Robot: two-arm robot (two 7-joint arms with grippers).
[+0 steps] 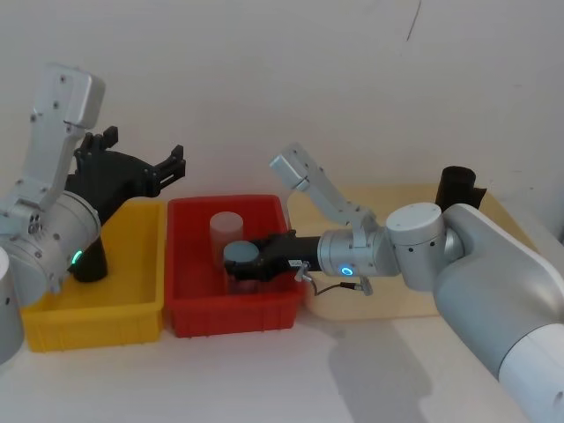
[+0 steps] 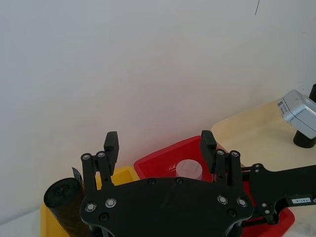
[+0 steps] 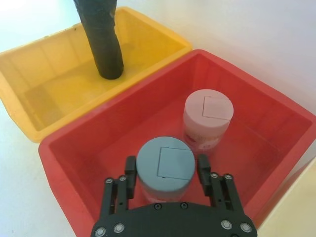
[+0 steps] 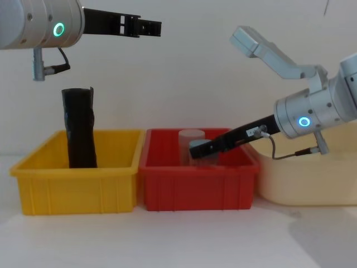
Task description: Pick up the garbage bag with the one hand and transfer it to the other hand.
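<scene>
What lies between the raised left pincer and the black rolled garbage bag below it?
Nothing: in the chest view, bare wall separates the left pincer from the black rolled plastic garbage bag.

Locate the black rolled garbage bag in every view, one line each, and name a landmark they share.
Head view: the tall black rolled plastic garbage bag stands in the yellow plastic bin, partly behind the left arm.
Left wrist view: bag top beside the gripper body.
Right wrist view: upright in the yellow bin.
Chest view: upright in the yellow bin.
Shared landmark: the yellow bin.

I see a yellow bin (image 1: 132, 308) touching a red bin (image 1: 264, 313); inside the red one stand a grey-lidded jar (image 3: 165, 165) and a pink jar (image 3: 207, 121).
</scene>
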